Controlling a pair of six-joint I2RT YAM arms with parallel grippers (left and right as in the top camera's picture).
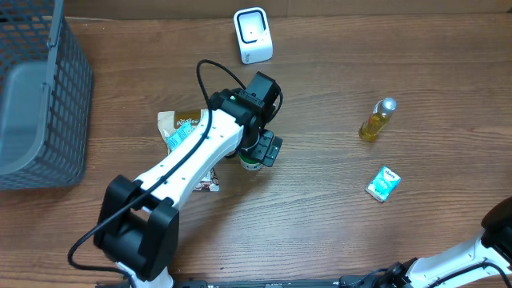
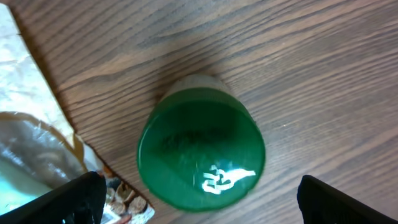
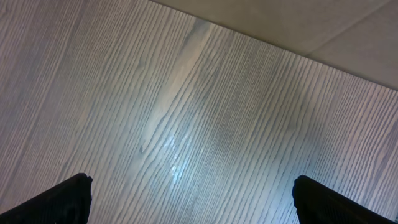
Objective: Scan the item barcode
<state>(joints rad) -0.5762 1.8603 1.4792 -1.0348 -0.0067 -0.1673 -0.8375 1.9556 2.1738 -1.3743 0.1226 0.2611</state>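
Jaws of the left gripper point(image 2: 199, 202) stand wide apart, released and holding nothing. In the left wrist view its black fingertips point(image 2: 78, 199) show at the 7 and 5 o'clock corners. Between them, a little further up the picture, the green-capped jar point(image 2: 201, 149) stands upright on the wooden table point(image 2: 311, 74). Neither fingertip touches it. A small white mark sits on the cap towards 6 o'clock. At 9 o'clock of the jar a crinkled snack pouch point(image 2: 31, 124) lies flat, its edge just beside the jar.

From overhead, the left arm point(image 1: 192, 152) reaches in from 7 o'clock and ends over the jar near the middle of the table. The white scanner point(image 1: 253, 35) stands at 12 o'clock of the jar, well apart from it and near the far edge. A small bottle of yellow liquid point(image 1: 376, 122) lies towards 3 o'clock, and a teal packet point(image 1: 383, 183) lies towards 4 o'clock. A grey wire basket point(image 1: 48, 104) fills the 9 o'clock edge.

The right gripper point(image 3: 199, 202) is likewise spread open and unloaded, over bare wood grain. Its arm point(image 1: 496, 232) shows only at the 4 o'clock corner of the overhead view.
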